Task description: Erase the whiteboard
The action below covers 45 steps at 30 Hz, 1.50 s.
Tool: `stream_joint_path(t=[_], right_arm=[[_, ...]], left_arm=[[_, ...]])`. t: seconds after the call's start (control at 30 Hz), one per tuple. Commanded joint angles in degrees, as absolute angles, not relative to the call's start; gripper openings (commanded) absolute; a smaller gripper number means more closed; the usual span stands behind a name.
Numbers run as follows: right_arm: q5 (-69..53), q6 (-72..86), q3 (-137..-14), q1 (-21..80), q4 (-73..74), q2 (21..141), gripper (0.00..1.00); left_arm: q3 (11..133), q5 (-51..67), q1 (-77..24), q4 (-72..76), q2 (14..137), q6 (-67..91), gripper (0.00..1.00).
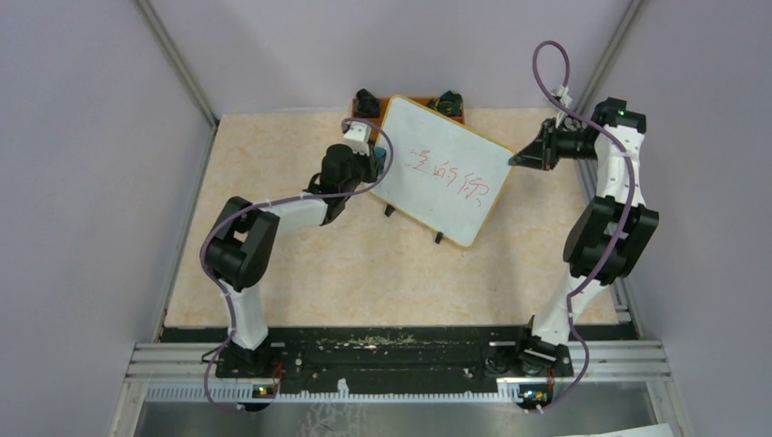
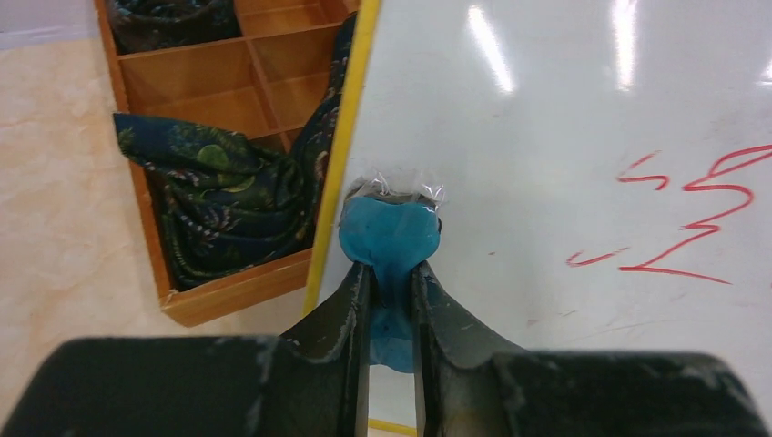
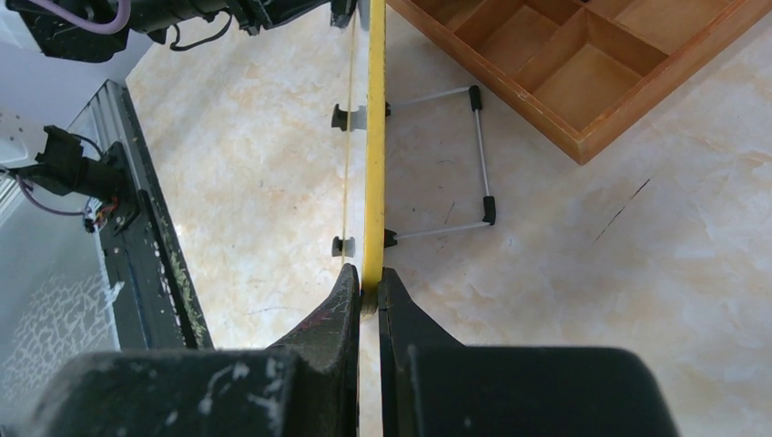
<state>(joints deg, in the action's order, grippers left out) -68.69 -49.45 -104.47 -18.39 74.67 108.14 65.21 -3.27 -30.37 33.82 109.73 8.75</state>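
On the left, my left gripper (image 2: 391, 269) is clenched on a soft blue lump (image 2: 390, 228). A bit of clear wrap shows at the lump's tip, which presses on the whiteboard (image 1: 435, 137) just inside its left edge. Left of that, in the left wrist view, I see a wooden tray (image 2: 238, 289) with compartments and a dark patterned cloth (image 2: 228, 200) spilling over them. The tray's near corner sits just beside the board's frame (image 2: 341, 155).

The whiteboard is at mid-table towards the back, in front of the tray, turned at an angle to the table (image 1: 300, 273). It is a white rectangle with rounded corners and a thin yellow frame. Its face is glossy, with streaks of light reflected at the top. Red handwritten characters (image 1: 451, 175) run across its middle and right half, while the part around the blue lump is bare white. Faint grey smudges show lower down in the left wrist view.

On the right, my right gripper (image 3: 367, 278) is pinched on the board's yellow edge. From that wrist I see the board edge-on, tilted up on a thin wire stand (image 3: 482, 150) with small black feet (image 3: 342, 116) on the tabletop. The tray's empty compartments lie beyond, at the upper right.
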Motion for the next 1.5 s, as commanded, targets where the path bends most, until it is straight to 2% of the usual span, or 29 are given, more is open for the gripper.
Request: stream_joint_path(t=[0.0,0.23,0.8,1.03,1.47], right_arm=[[-65.5,-54.5,-105.7,-17.2,79.0,108.9,0.0],[-65.6,-55.4,-105.7,-17.2,79.7,108.8,0.0],[-65.6,-57.1,-105.3,-17.1,81.4,108.6,0.0],[-64.7,-57.5,-104.5,-17.1,81.3,107.7,0.0],[-65.0,-58.6,-103.7,-17.1,81.8,107.7,0.0]], left_arm=[[63.8,-4.8,-29.1,32.4,109.3,8.5,0.0],[64.3,-1.4,-30.6,33.4,110.2,10.7,0.0],[76.0,-1.5,-44.0,29.7,115.0,11.0,0.0],[76.9,-8.1,-42.0,26.9,114.1,6.0,0.0],[78.5,-9.3,-34.5,22.9,111.4,4.5,0.0]])
